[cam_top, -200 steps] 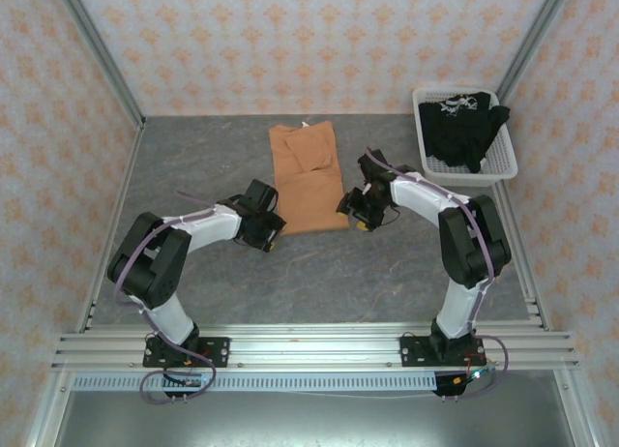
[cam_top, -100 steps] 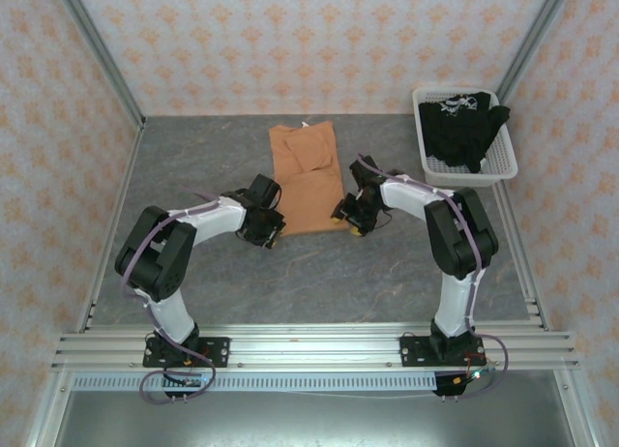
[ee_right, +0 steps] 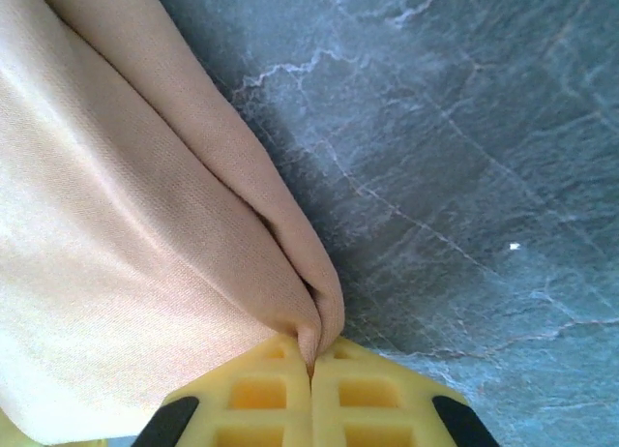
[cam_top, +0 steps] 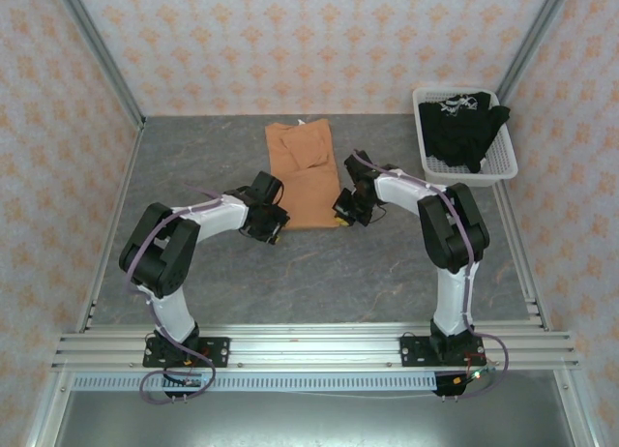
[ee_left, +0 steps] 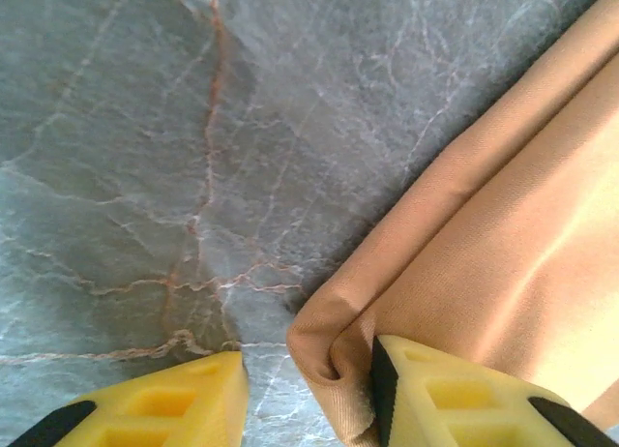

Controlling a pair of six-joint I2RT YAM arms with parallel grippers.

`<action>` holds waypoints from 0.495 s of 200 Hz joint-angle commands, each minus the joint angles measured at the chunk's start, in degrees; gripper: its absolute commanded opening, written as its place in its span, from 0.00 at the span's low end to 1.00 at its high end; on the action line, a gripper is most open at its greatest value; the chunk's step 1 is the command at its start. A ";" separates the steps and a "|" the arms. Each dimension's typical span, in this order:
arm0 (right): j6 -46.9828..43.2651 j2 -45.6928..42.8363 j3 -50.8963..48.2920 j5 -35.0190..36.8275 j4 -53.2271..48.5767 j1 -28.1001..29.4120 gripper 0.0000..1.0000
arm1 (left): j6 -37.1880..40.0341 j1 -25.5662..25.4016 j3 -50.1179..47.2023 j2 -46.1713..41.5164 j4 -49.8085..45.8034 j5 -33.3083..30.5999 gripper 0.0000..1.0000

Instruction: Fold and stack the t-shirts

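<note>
The orange t-shirt (cam_top: 306,171) lies as a long folded strip in the middle of the table. My left gripper (cam_top: 274,225) sits at its near left corner. In the left wrist view this gripper (ee_left: 308,358) is open: the rounded cloth corner (ee_left: 334,345) lies between the yellow fingers (ee_left: 455,394), against the right one, with bare table beside the left one. My right gripper (cam_top: 342,209) is at the near right corner. In the right wrist view it (ee_right: 311,358) is shut on a pinched fold of the orange t-shirt (ee_right: 145,244). The black t-shirt (cam_top: 465,126) lies bunched in the basket.
A white mesh basket (cam_top: 507,159) stands at the back right, against the metal frame. Grey marbled tabletop (cam_top: 319,273) stretches between the shirt and the arm bases. Patterned walls close the back and both sides.
Both grippers moved in on the orange shirt's near corners. The right gripper went from open to shut on its corner. The shirt's near edge shifted slightly back.
</note>
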 commanded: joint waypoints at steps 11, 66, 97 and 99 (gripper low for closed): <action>1.54 -1.27 -0.87 -0.65 0.72 0.93 0.00 | -1.25 -0.12 1.71 3.46 14.72 -1.16 0.37; 2.77 -4.60 -4.05 1.05 0.34 1.02 0.00 | 2.70 0.12 3.79 1.53 4.24 -5.87 0.00; 4.32 -9.18 -7.50 2.92 0.19 1.99 0.00 | 3.66 -0.30 0.05 -5.24 -3.67 -10.92 0.00; 4.45 -9.54 -7.67 2.98 0.16 2.13 0.00 | 3.54 -0.38 -0.48 -5.71 -3.69 -11.02 0.00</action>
